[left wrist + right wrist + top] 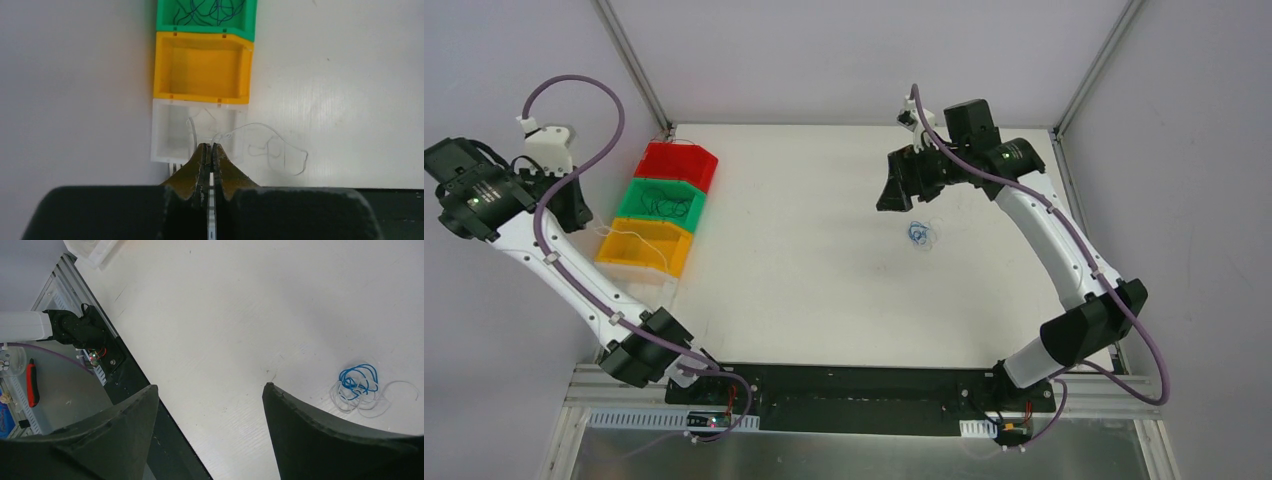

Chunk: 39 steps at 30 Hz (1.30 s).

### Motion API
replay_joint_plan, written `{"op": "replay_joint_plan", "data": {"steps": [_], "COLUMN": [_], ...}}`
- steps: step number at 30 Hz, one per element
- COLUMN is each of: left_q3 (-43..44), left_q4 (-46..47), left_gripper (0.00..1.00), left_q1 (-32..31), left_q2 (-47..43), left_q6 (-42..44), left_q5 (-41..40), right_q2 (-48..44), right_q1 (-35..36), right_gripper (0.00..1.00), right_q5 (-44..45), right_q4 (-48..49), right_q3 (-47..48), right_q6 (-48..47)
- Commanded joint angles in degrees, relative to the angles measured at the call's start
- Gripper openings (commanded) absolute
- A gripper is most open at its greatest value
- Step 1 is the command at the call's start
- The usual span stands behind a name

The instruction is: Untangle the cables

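A small tangle of cables [921, 235], blue strands wound with pale white ones, lies on the white table at the right. It appears again in the right wrist view [357, 382], off to the right of the fingers. My right gripper [210, 386] hovers open just up-left of that tangle [892, 200], holding nothing. My left gripper [210, 146] is shut on a thin white cable [280, 150]. That cable loops out to the right beside the clear white bin [165, 150].
A row of bins stands at the left: red [679, 165], green [639, 190] with dark and blue strands inside, and yellow [629, 255]. In the left wrist view the green bin [250, 20], empty yellow bin [202, 90] and white bin line up.
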Motion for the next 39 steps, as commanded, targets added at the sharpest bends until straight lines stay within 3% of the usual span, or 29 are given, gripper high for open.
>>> {"op": "replay_joint_plan", "data": {"steps": [1,10,19,23,33,39], "left_q3": [6.16,10.79,8.41,-1.72,-32.55,-43.48], "left_q4": [-8.67,-11.47,-4.6,-0.75,25.74,36.92], "left_gripper": [0.0,0.0,0.0,0.0,0.0,0.0], "left_q1": [5.08,13.01,13.61,13.56,10.12,6.0], "left_q2": [2.59,7.52,9.25,7.01,1.04,2.01], "left_q6": [9.86,15.53,14.23,15.73,8.37,4.99], "left_q5": [1.13,2.59,1.36,0.43,-2.74,-7.77], "right_q2": [1.65,3.63,5.35,5.04,8.21,9.9], "right_q1": [-0.21,-0.24,-0.2,-0.13,-2.4,-3.74], "right_gripper": [0.79,0.79,0.8,0.8,0.8,0.8], "right_q5": [-2.43,-3.32,-3.66,-3.54,-2.36,-1.96], "right_q4": [-1.97,-1.35,-2.32,-2.62,-7.24,-9.26], "right_q3": [4.51,5.3,7.37,6.65,7.14,8.31], "right_q6": [-0.78,2.13,2.8,2.84,2.14,1.21]}}
